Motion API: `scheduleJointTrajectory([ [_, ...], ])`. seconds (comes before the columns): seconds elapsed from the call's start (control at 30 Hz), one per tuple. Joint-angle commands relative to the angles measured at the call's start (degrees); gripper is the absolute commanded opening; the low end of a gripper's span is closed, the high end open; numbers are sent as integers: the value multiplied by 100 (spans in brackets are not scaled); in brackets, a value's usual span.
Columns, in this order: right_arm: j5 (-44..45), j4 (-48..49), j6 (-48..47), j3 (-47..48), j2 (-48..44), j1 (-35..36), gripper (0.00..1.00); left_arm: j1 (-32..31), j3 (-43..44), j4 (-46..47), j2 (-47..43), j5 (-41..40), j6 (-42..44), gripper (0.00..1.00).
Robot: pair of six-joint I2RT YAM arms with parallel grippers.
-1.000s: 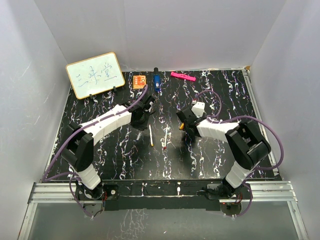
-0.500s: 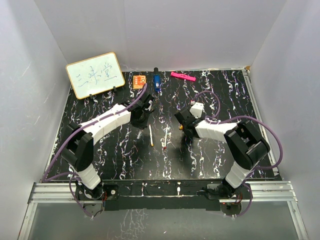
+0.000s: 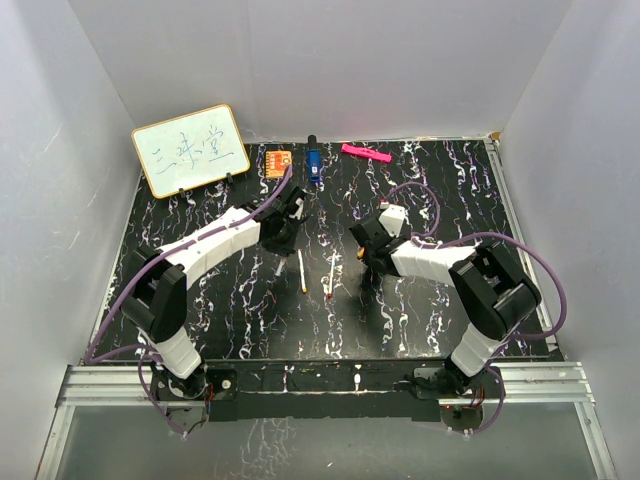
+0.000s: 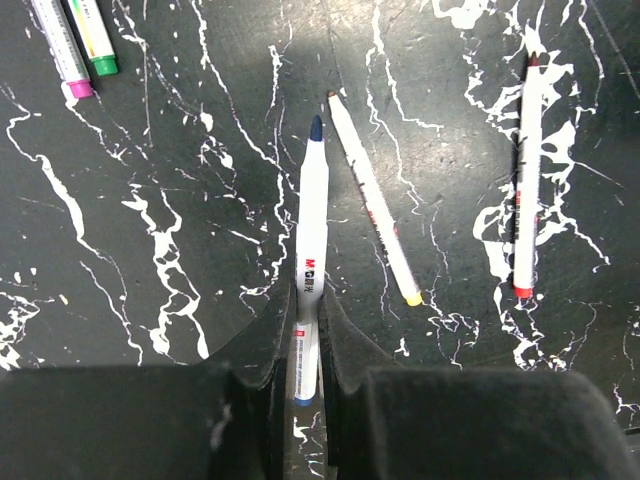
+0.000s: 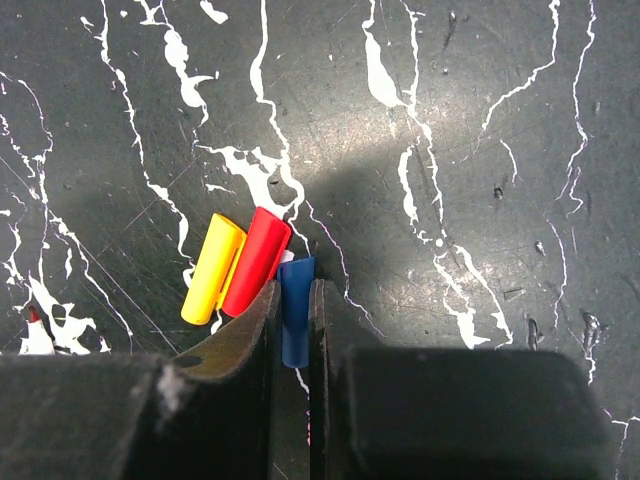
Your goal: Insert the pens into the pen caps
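Gripping a blue-tipped pen [image 4: 309, 240] near its rear end, the left tool [image 4: 308, 305] is closed narrow on the white barrel, one dark pad on each side. The pen points straight away from the wrist, its dark blue tip uncapped, over the black, white-veined tabletop [image 4: 180, 200]. I cannot tell whether it is touching the surface.

Just to its right lies a yellow-ended pen [image 4: 372, 200], slanted so that its tip comes near the held pen's tip without touching it. Farther right a red-ended pen [image 4: 525, 180] lies roughly parallel to the held one. In the far left corner of that view a purple-ended pen [image 4: 62, 50] and a green-ended pen [image 4: 92, 35] lie just beside each other.

The right tool [image 5: 295, 300] is pinched almost closed on a blue cap [image 5: 296, 320], which sits between the two fingers. A yellow cap [image 5: 212, 268] and a red cap [image 5: 256, 260] lie side by side on the tabletop, touching each other. The red one is right next to the blue cap.

From above, the left tool [image 3: 283, 228] and right tool [image 3: 366, 250] are well apart, with the two loose pens lying between them. Along the far edge stand a whiteboard [image 3: 190, 150], an orange block [image 3: 278, 162], a blue marker [image 3: 313, 165] and a pink bar [image 3: 366, 153].
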Motion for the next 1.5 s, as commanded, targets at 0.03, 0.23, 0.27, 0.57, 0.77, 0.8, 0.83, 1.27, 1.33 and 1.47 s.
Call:
scheduleJointTrajectory([
  [0.03, -287, -822, 299, -189, -84, 57, 0, 30, 3, 130, -164, 373, 57, 0],
  [0.23, 268, -1222, 457, -23, -760, 59, 0, 31, -81, 331, -193, 606, 60, 0],
  [0.27, 356, -1261, 471, 1, -875, 62, 0, 31, -100, 384, -201, 646, 62, 0],
  [0.57, 819, -374, -65, -6, -1743, 53, 0, 32, -567, 1251, -422, 1353, 109, 0],
  [0.77, -28, 1675, -852, -485, -2167, -60, 0, 21, -1143, 2287, -812, 2022, -78, 0],
  [0.8, -216, 1982, -947, -554, -2183, -86, 0, 14, -1326, 2560, -973, 2142, -168, 0],
  [0.83, -404, 2277, -1016, -609, -2192, -113, 0, 2, -1509, 2877, -1134, 2251, -232, 0],
  [1.27, -2444, 5398, -1438, -1147, -2150, -182, 0, -238, -3091, 5638, -2180, 3119, -731, 0],
  [1.33, -2725, 5501, -1494, -1141, -2154, -183, 0, -314, -3129, 5761, -2135, 3123, -755, 0],
  [1.47, -3078, 5733, -1546, -1257, -2244, -185, 0, -383, -3141, 5927, -2119, 3067, -758, 0],
])
